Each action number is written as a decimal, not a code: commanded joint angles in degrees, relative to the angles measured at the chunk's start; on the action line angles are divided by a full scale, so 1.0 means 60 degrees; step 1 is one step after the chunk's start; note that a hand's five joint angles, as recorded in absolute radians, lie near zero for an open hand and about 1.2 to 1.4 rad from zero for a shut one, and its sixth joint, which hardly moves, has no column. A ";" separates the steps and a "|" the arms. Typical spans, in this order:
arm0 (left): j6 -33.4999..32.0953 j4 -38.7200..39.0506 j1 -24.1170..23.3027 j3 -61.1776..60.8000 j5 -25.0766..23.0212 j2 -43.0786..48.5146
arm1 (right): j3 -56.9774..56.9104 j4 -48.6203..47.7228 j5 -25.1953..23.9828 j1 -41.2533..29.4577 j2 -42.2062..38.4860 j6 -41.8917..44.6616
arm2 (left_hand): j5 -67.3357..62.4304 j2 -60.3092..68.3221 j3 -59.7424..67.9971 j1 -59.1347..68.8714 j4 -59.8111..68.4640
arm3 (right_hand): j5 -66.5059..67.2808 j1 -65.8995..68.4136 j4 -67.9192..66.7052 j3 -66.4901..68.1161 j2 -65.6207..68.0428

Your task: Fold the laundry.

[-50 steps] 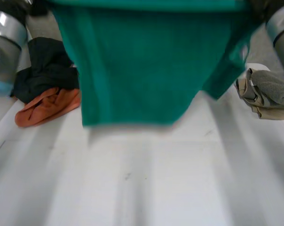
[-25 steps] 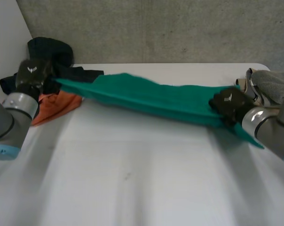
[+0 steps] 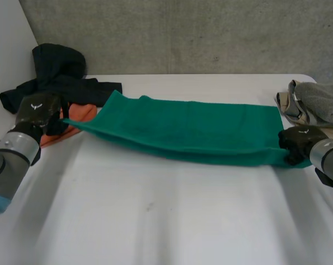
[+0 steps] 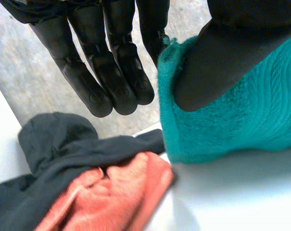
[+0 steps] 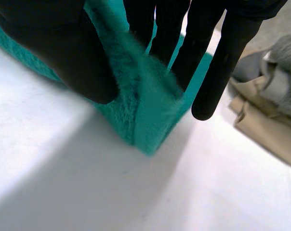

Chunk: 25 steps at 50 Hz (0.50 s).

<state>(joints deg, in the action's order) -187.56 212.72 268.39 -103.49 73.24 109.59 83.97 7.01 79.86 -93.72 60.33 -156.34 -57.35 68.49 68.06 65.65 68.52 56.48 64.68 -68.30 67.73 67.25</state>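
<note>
We see the green towel (image 3: 188,130) lying stretched in a long band across the white table (image 3: 155,221); our left hand (image 3: 38,110) pinches 1 end corner between thumb (image 4: 218,57) and a finger, the other fingers (image 4: 112,72) straight and free; our right hand (image 3: 299,141) pinches the opposite corner, thumb (image 5: 54,48) in front, fingers (image 5: 222,72) behind, 2 layers showing there; a black garment (image 3: 59,74) and an orange cloth (image 3: 81,113) lie beside the left hand; a beige and grey pile (image 3: 315,107) sits near the right hand
</note>
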 commanded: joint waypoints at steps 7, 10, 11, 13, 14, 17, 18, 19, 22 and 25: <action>-0.2619 -0.5492 0.0605 -0.1809 -0.0708 -0.2838 | 0.0478 0.4394 -0.1342 0.1498 0.1589 0.4898 | -0.2109 0.1919 0.1990 0.2391 0.1913 | 0.2254 0.2553 -0.1950 0.2045 0.2125; -0.4084 -0.7645 0.0927 -0.2117 -0.1059 -0.3366 | 0.0537 0.5830 -0.1284 0.1938 0.1648 0.7083 | -0.2109 0.1919 0.1990 0.2391 0.1913 | 0.2254 0.2553 -0.1950 0.2045 0.2125; -0.4479 -0.8100 0.1029 -0.2176 -0.1161 -0.3440 | 0.0507 0.6138 -0.1313 0.2026 0.1634 0.7580 | -0.2109 0.1919 0.1990 0.2391 0.1913 | 0.2254 0.2553 -0.1950 0.2045 0.2125; -0.5472 -0.9109 0.1409 -0.2293 -0.1453 -0.3528 | 0.0406 0.6709 -0.1299 0.2100 0.1605 0.8386 | -0.2109 0.1919 0.1990 0.2391 0.1913 | 0.2254 0.2553 -0.1950 0.2045 0.2125; -0.5740 -0.9246 0.1513 -0.2308 -0.1557 -0.3499 | 0.0289 0.6683 -0.1284 0.2085 0.1561 0.8390 | -0.2109 0.1919 0.1990 0.2391 0.1913 | 0.2254 0.2553 -0.1950 0.2045 0.2125; -0.6473 -0.9000 0.1631 -0.2105 -0.1762 -0.3353 | -0.0339 0.6232 -0.1269 0.1984 0.1051 0.7881 | -0.2109 0.1919 0.1990 0.2391 0.1913 | 0.2254 0.2553 -0.1950 0.2045 0.2125; -0.6431 -0.8824 0.1573 -0.1972 -0.1734 -0.3266 | -0.0531 0.6098 -0.1255 0.1939 0.0917 0.7675 | -0.2109 0.1919 0.1990 0.2391 0.1913 | 0.2254 0.2553 -0.1950 0.2045 0.2125; -0.6359 -0.8619 0.1456 -0.1812 -0.1690 -0.3105 | -0.0721 0.5952 -0.1254 0.1881 0.0786 0.7470 | -0.2109 0.1919 0.1990 0.2391 0.1913 | 0.2254 0.2553 -0.1950 0.2045 0.2125; -0.5569 -0.7667 0.0739 -0.0919 -0.1193 -0.2154 | -0.1527 0.5278 -0.1182 0.1749 0.0170 0.6708 | -0.2109 0.1919 0.1990 0.2391 0.1913 | 0.2254 0.2553 -0.1950 0.2045 0.2125; -0.4924 -0.6920 0.0197 0.0179 -0.0417 -0.1231 | -0.2187 0.4590 -0.1167 0.1617 -0.0386 0.6033 | -0.2109 0.1919 0.1990 0.2391 0.1913 | 0.2254 0.2553 -0.1950 0.2045 0.2125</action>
<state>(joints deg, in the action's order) -223.59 162.32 275.15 -111.84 64.77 93.52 77.52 41.59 72.54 -82.51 63.44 -112.43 -57.34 68.49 68.06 65.65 68.53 56.49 64.68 -68.33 67.74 67.25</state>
